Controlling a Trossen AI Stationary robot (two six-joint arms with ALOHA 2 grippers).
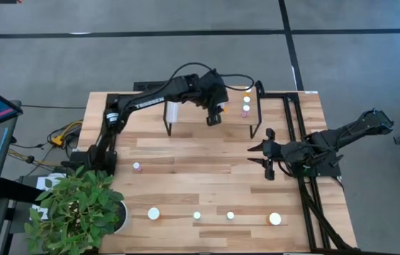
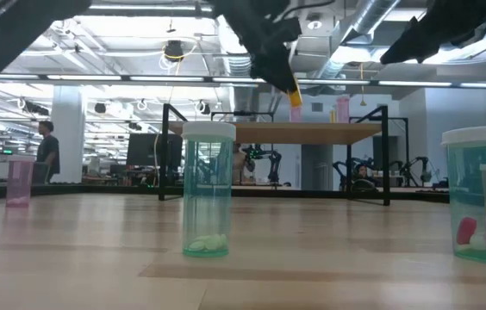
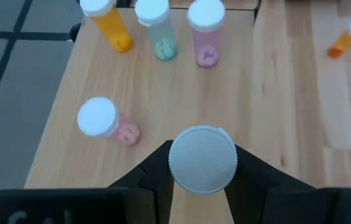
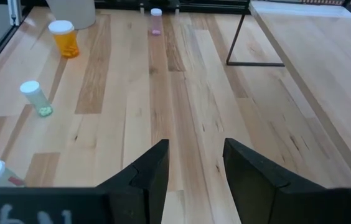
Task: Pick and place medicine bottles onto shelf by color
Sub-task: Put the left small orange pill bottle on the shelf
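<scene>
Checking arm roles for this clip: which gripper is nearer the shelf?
Left. The left gripper hovers over the shelf, holding a white-capped bottle. The right gripper waits open beside the shelf, over bare tabletop.

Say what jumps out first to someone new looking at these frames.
The left gripper over the shelf, shut on a white-capped bottle, with four bottles already there: orange, green and pink in a row, another pink nearer. Next, the bottles still standing along the table's near edge, like the green one looming in the low view. The right gripper waits open over bare table.
</scene>
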